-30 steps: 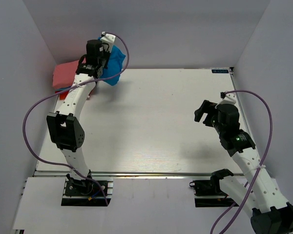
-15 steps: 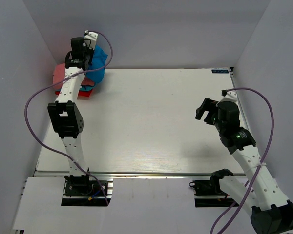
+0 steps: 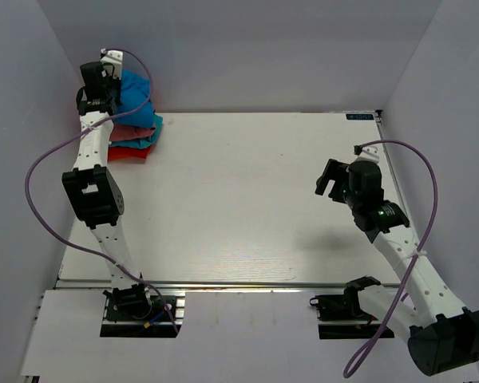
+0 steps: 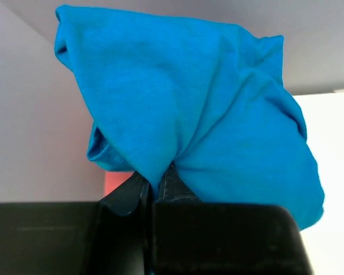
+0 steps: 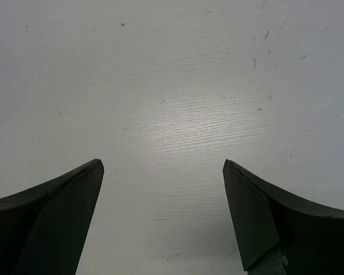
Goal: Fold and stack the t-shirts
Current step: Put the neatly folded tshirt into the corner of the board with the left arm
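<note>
**Blue shirt held bunched at the upper left**

The royal-blue t-shirt [image 3: 136, 102] hangs as a crumpled bundle in the upper left corner of the top view, against the back wall and over the far edge of the folded pile [image 3: 132, 144]. Whether it touches the pile cannot be told. In the left wrist view the cloth [image 4: 189, 114] fills most of the frame, and a fold of it is pinched between the clenched fingers of the left gripper [image 4: 152, 192]. A salmon patch shows just beneath it. At centre right, the right gripper [image 5: 163, 166] is spread wide with nothing in it, above the bare white table [image 3: 239, 207].
</note>
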Robot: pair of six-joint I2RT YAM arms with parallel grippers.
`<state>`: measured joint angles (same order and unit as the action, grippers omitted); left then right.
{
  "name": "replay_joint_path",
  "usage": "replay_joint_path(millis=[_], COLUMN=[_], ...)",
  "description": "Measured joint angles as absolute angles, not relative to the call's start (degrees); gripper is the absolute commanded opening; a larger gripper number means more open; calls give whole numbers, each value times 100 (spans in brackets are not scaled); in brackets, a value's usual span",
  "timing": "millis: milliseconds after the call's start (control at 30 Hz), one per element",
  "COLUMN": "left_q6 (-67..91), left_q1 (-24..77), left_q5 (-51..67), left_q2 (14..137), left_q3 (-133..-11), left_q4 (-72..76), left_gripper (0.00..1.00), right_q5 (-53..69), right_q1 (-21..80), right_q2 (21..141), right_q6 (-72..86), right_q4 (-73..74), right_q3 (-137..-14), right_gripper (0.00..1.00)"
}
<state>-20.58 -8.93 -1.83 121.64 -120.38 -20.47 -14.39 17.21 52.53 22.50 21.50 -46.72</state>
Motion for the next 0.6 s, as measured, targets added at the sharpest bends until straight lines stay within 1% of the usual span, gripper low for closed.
replay_joint_path(millis=[133, 167, 200, 233, 267, 600], left_q6=[-2032, -2032, -2038, -2058, -2086, -1688], left_q1=[-1039, -1061, -1076, -1083, -1085, -1087], left_q5=[-215, -257, -307, -392, -486, -1345], left_q2=[12243, 12289, 12352, 12433, 12516, 12884], left_q3=[-12038, -12038, -12038, -12038, -12038, -12040], left_q4=[-1822, -1750, -1671, -1601, -1540, -1221], left_gripper=[0, 2, 19, 75, 99, 100], right_q5=[-1424, -1424, -1424, -1424, -1424, -1282], right_q1=[1721, 1721, 1721, 1721, 1721, 1721], right_q2=[5323, 5334, 5343, 5360, 5378, 5588], right_q6=[2250, 2250, 2250, 2250, 2250, 2252], right_q4=[2084, 2082, 2082, 2080, 2073, 2043], right_q3=[-4672, -4672, -4672, -4672, -4672, -4672], right_gripper=[90, 90, 90, 90, 90, 90])
